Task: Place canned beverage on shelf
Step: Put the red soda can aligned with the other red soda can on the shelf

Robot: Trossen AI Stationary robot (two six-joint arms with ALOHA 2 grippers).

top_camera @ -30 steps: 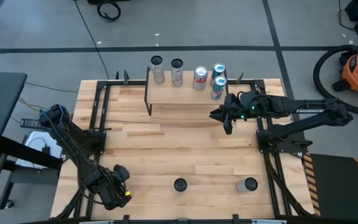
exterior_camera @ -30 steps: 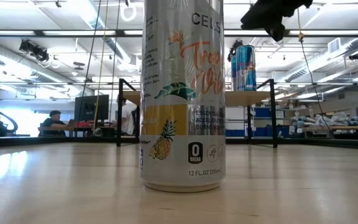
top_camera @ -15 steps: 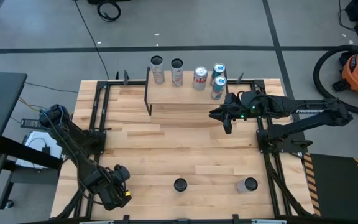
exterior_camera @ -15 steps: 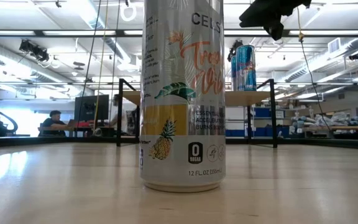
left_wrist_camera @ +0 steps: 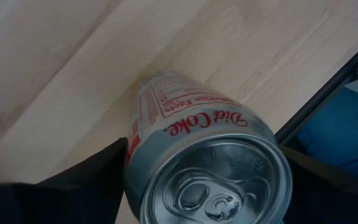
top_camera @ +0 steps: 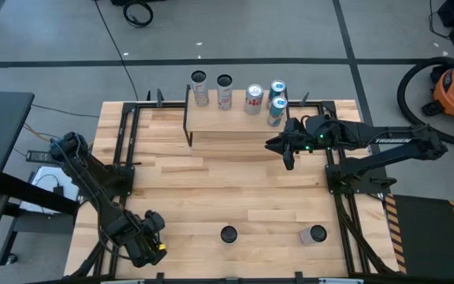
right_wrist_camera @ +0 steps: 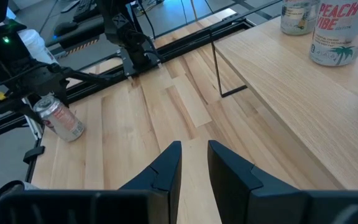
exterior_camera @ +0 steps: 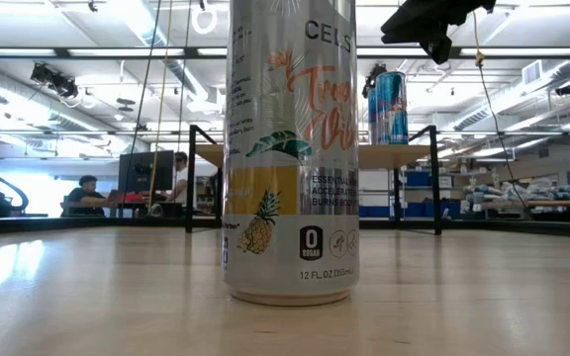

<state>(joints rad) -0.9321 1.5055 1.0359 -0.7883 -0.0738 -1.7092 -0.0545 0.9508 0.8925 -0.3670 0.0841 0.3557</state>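
The shelf, a wooden plank on black legs, stands at the table's far middle. Several cans stand on its far edge, among them a Diet Coke and a blue can. My right gripper hovers in front of the shelf's right end. It is empty, and its fingers are a narrow gap apart. My left gripper is at the table's near left corner, shut on another Diet Coke can. That can also shows in the right wrist view. My left gripper pinches the Diet Coke can between its two fingers, one on each side of the wall just below the top rim. The fingers come from above, along the can, whose top faces the wrist. The can is tilted. I cannot tell whether its base touches the table.
Two more cans stand near the table's near edge, one in the middle and one to the right. The middle one, a Celsius can, fills the low view. Black frame rails run along the table's sides. People sit in the room beyond.
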